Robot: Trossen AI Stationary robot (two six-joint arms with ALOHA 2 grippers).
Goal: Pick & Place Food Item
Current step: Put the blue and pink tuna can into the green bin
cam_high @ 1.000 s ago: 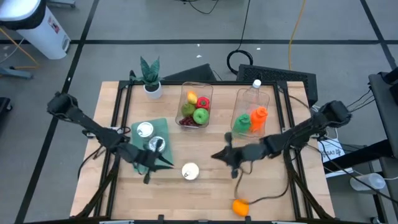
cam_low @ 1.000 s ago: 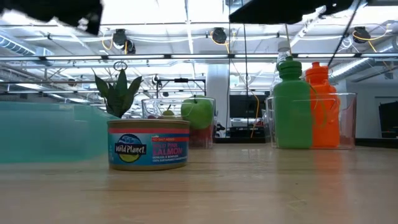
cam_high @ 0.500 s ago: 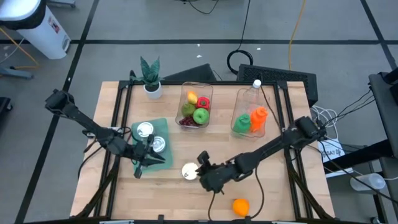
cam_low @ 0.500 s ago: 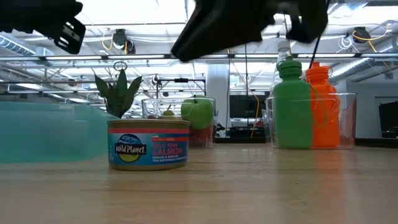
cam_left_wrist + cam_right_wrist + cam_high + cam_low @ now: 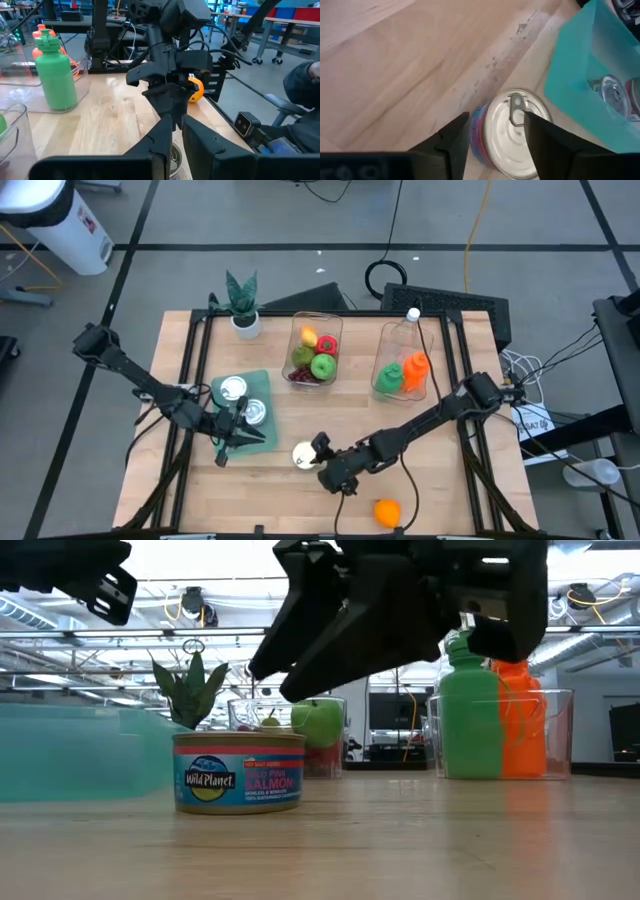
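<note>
A Wild Planet salmon can (image 5: 303, 455) stands upright on the wooden table, its pull-tab lid up (image 5: 512, 132). My right gripper (image 5: 322, 461) hovers open just above it, slanting down from the table's right. In the right wrist view its fingers (image 5: 497, 117) stand on either side of the lid. In the low view they (image 5: 285, 680) are clear of the can (image 5: 238, 772). My left gripper (image 5: 255, 437) is shut and empty, level over the near right corner of a teal bin (image 5: 262, 385), which holds two more cans.
At the back stand a clear tub of fruit (image 5: 315, 350) and a clear tub with green and orange bottles (image 5: 403, 368). A potted plant (image 5: 242, 305) is at the far left. An orange (image 5: 386, 512) lies near the front edge.
My right gripper has swung toward the table's left and near edge and come down over the salmon can, tipping downward and opening its fingers. My left gripper has drawn back a little toward the table's left. The can has not moved.
</note>
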